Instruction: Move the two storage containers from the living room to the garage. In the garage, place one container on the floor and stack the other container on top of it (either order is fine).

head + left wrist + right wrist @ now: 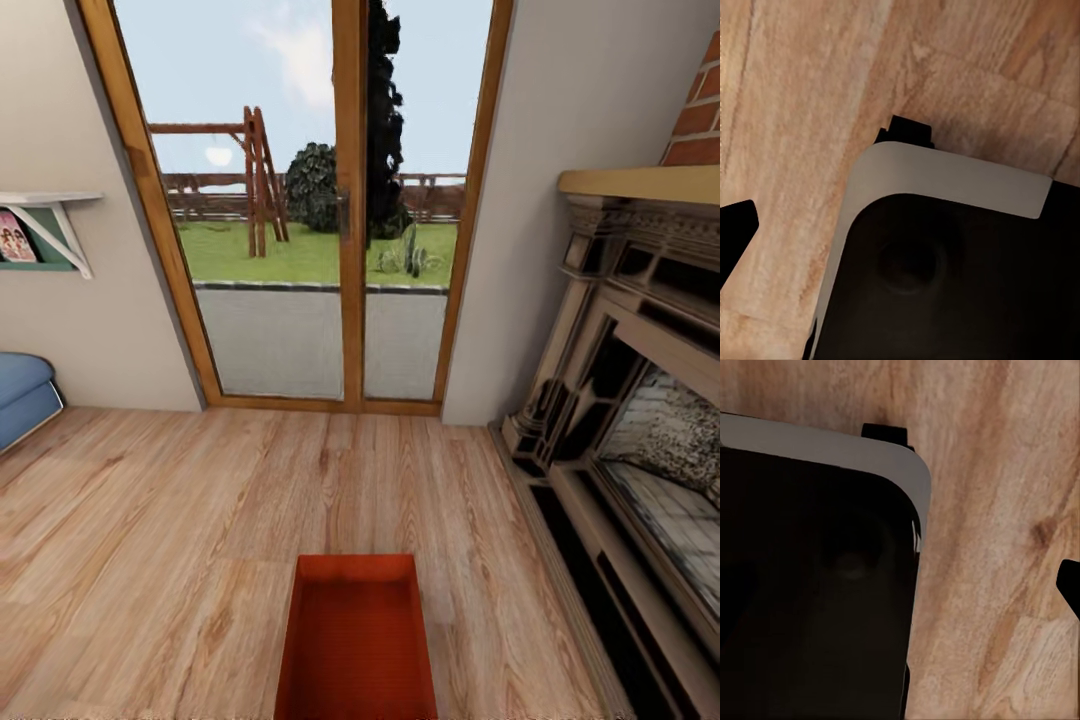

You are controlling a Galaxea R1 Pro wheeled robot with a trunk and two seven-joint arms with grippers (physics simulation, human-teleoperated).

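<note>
Red-orange storage container (356,640) sits on wood flooring (150,540); no legible writing, seemingly.

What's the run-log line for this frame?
room: living room | container: one, on wood floor, near view's bottom edge | ahead: glass doors | fireplace: right | grippers: state unclear

Both wrists low beside the dark, grey-edged base (945,262), facing downward.
</note>
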